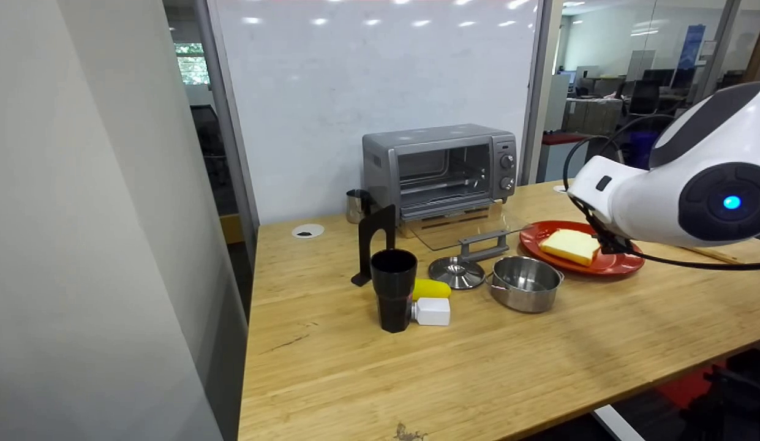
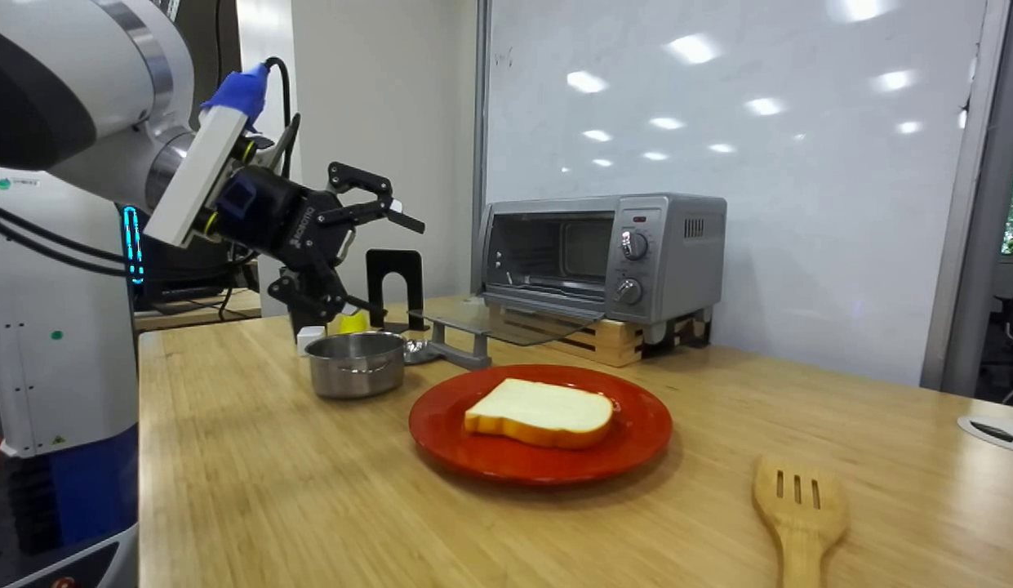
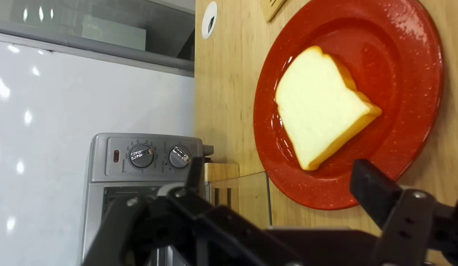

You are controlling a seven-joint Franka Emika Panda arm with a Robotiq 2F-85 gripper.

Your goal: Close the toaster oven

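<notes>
Pincer (image 2: 388, 265) wide open, nothing gripped, up in air. Toaster oven (image 2: 628, 269): back of tabletop (image 2: 310, 490) nr whiteboard (image 2: 800, 171), silver-grey, on wood stand (image 2: 619, 346), w/ glass door (image 2: 518, 323) folded dwn.

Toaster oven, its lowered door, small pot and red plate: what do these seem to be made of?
Toaster oven: satin silver-grey metal, probably, from its soft sheen.
Lowered door: clear, smooth glass or possibly plastic, being see-through.
Small pot: likely polished steel, from its silvery shine.
Red plate: glossy, from its bright reflections; enamel, ceramic or plastic, hard to tell.
</notes>
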